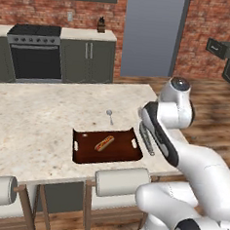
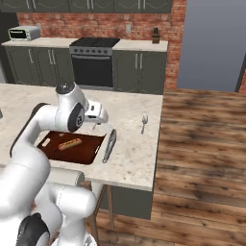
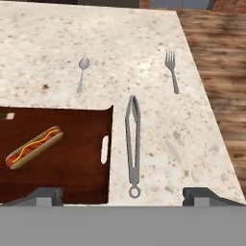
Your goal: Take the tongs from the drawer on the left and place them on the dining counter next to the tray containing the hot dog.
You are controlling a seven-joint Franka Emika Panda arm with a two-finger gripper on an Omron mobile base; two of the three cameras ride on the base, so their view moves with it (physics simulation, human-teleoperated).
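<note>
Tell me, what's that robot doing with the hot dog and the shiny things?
The robot isn't holding anything. Its gripper is open and hangs above the tongs. The tongs lie flat on the dining counter, right beside the tray, which has the hot dog in it. A spoon and a fork lie farther along the counter.

white arm folded forward, hand wide open, fingers spread, pointing down
</note>
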